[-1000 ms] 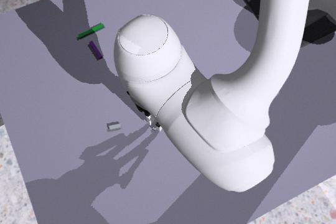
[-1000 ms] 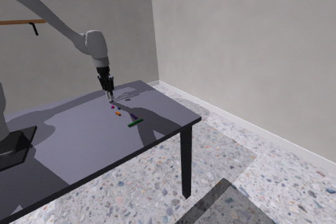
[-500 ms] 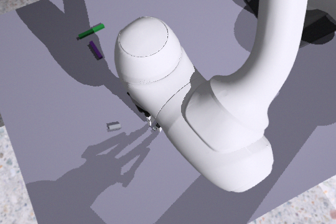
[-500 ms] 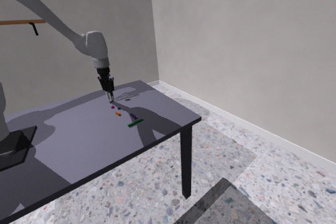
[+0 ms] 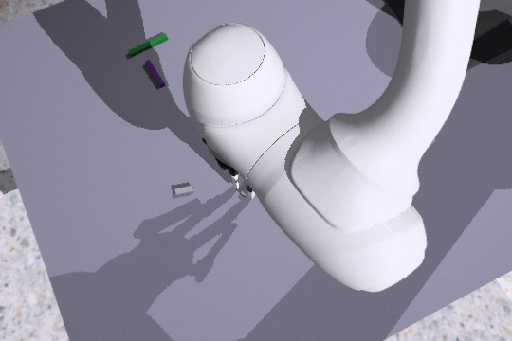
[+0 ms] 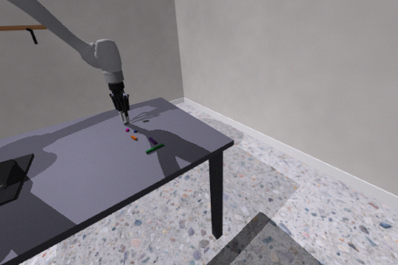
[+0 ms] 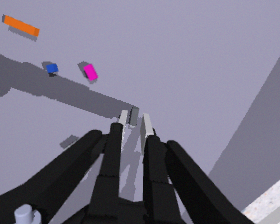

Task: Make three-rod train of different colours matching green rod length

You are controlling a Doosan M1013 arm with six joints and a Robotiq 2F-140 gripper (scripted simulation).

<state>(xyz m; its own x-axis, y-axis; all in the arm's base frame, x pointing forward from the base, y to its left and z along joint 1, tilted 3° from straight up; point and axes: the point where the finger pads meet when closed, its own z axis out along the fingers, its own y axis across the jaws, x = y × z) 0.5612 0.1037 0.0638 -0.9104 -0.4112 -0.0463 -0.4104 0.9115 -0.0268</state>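
Two thin fingers of the gripper (image 7: 134, 122) stand close together with a small gap. Nothing is held in that gap; a grey rod shows through it. The gripper points down and hangs just above the table.

I think the narrow gap is set so the fingers can slip over a thin rod. Another grey rod (image 5: 183, 189) lies flat near the gripper, a bit to one side of it. The one between the fingertips looks like the one to fetch next.

Farther out lie the magenta rod (image 7: 90, 72) and the blue rod (image 7: 52, 68), near each other but apart. The orange rod (image 7: 21, 26) lies beyond them. Blue, grey and orange add up to eight, so those three should make the train. No two rods touch yet, so I think the train is not begun.

The purple rod (image 5: 155, 74) and the green rod (image 5: 148, 44) lie farthest off, near each other.

The table (image 6: 110, 168) is dull purple with dark legs, and big arm shadows fall on it. The floor (image 6: 295, 205) is speckled stone, and the walls (image 6: 276, 39) are plain and pale.
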